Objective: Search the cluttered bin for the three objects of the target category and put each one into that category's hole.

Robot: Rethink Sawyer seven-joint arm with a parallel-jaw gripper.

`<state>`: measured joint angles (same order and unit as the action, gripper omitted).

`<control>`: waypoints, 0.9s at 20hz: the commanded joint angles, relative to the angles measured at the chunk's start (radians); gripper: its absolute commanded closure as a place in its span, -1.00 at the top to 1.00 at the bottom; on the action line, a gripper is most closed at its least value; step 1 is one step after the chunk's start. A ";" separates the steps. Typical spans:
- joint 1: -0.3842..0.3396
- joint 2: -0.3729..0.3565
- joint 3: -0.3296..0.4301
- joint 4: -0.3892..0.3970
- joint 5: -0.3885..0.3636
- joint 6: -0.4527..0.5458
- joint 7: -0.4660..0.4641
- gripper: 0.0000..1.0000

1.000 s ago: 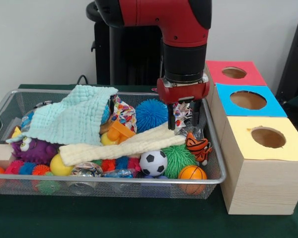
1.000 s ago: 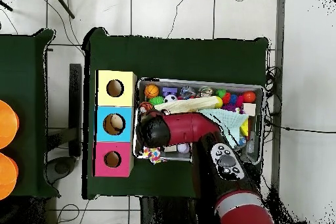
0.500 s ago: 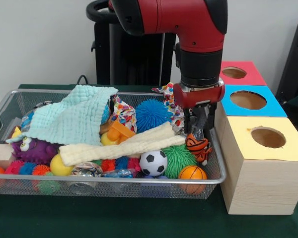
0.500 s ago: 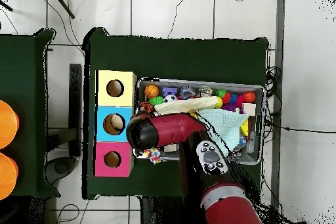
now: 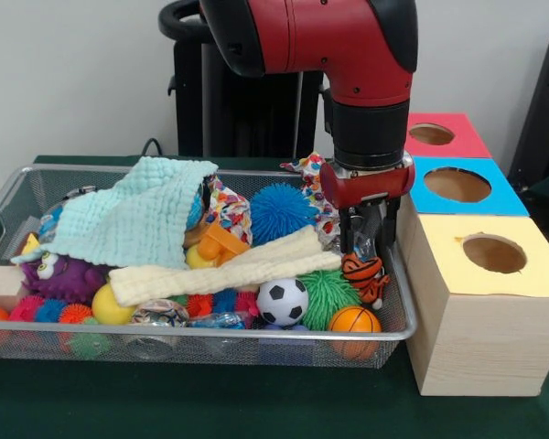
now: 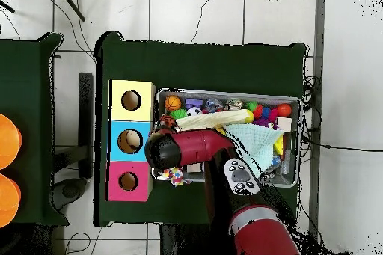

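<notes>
My gripper hangs at the right end of the wire bin, just above a small orange tiger toy. It looks open, with nothing between its fingers. A colourful patterned cloth lies over the bin's far rim just left of the gripper; the cloth shows in the overhead view too. Right of the bin stand three boxes with holes: pink, blue and yellow. In the overhead view the arm's end covers the gripper, and a pale object shows inside the blue box's hole.
The bin holds a teal cloth, a cream cloth strip, a blue spiky ball, a soccer ball, a green spiky ball, a small basketball and a purple plush.
The gripper has moved right, away from the patterned cloth and toward the boxes, and now hangs over the tiger toy. It barely shifted in the last half second.
</notes>
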<state>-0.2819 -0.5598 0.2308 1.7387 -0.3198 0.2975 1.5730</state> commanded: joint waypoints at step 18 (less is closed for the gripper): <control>0.085 -0.006 -0.141 0.036 0.276 0.039 0.456 1.00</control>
<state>-0.2441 -0.5605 0.1794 1.7432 -0.2248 0.2958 1.5915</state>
